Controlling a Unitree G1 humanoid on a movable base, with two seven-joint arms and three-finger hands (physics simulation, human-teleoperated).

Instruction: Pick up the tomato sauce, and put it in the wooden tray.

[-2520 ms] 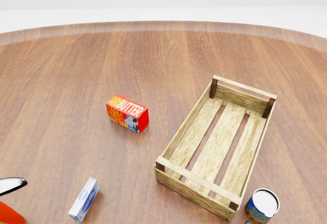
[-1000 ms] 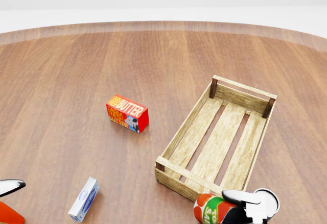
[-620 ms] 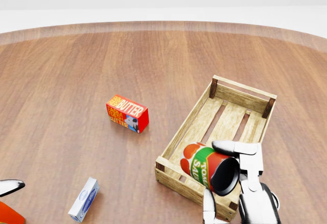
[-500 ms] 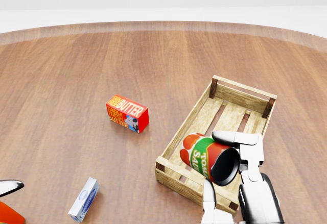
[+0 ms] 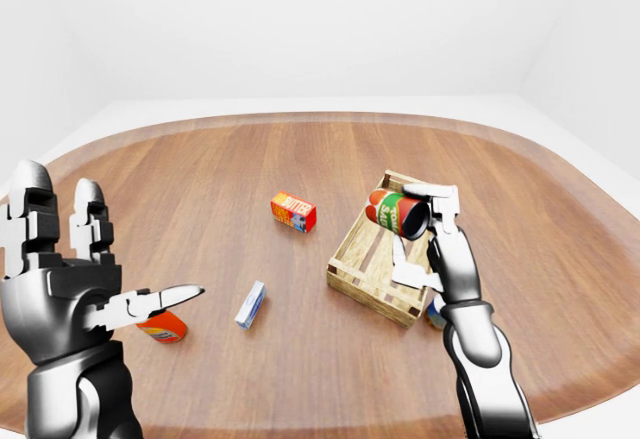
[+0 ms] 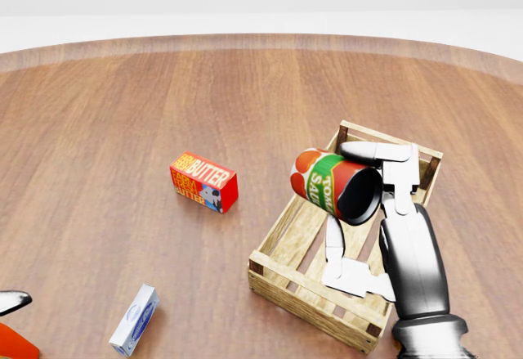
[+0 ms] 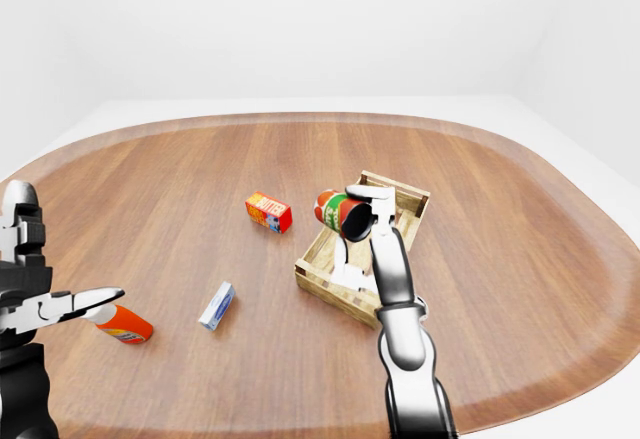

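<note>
The tomato sauce can lies tipped on its side in the air above the wooden tray, fingers of the right hand clasped round it. The left hand hangs apart at the left, fingers spread wide. On the round worktop sit a butter box, a small blue-and-white carton and an orange bottle.

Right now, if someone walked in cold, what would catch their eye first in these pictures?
Probably the right hand holding the tomato sauce can tipped on its side above the wooden tray, at the head view's right. Next, the red butter box lying alone on the table, left of the tray. In the left-eye view, the big left hand stands open at the left edge, holding nothing.
</note>
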